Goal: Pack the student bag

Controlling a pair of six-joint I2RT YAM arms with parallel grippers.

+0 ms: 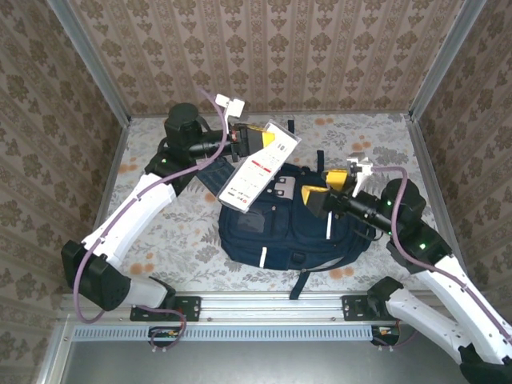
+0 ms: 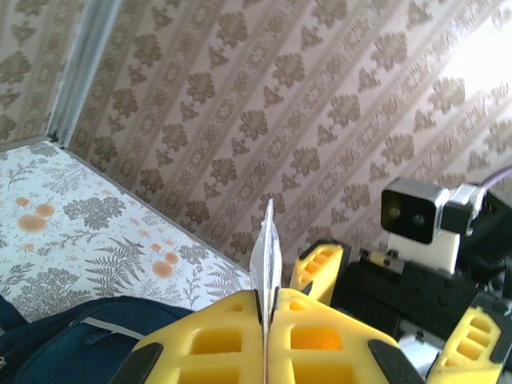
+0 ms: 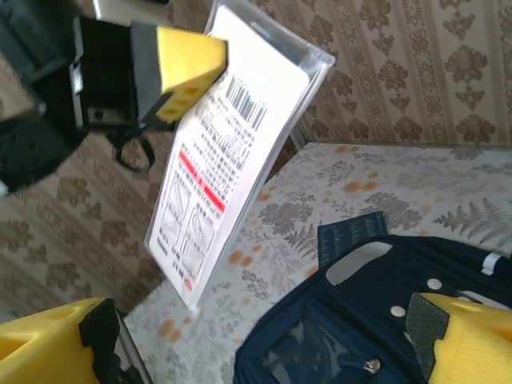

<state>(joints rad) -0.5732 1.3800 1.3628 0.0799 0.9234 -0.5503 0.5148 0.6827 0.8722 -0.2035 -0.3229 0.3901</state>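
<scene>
Bag (image 1: 280, 228): lies flat at the centre of the overhead frame on the flowered worktop (image 1: 160, 236), pocket side up, with one dark strap trailing toward the lower edge.
Left tool (image 1: 250, 141): clamped on the upper end of a flat packet (image 1: 258, 168), a printed card in a clear sleeve. The packet is held tilted above the bag's upper left corner.
Right tool (image 1: 320, 194): jaws spread wide with nothing between them, poised over the bag's upper right.
Bag, handling: I judge it soft, bulky fabric that is light while unfilled. It should sag and fold rather than lift as one piece, and the cloth should give the pads good friction.
Bag, where to hold: I would pinch the lip of the opening or the dark loop at its upper edge. I cannot make out the zip pulls well enough to rely on them.
Packet, handling: thin, fairly stiff and slick-surfaced. Gripped at one end only, I judge it may pivot between the pads.
</scene>
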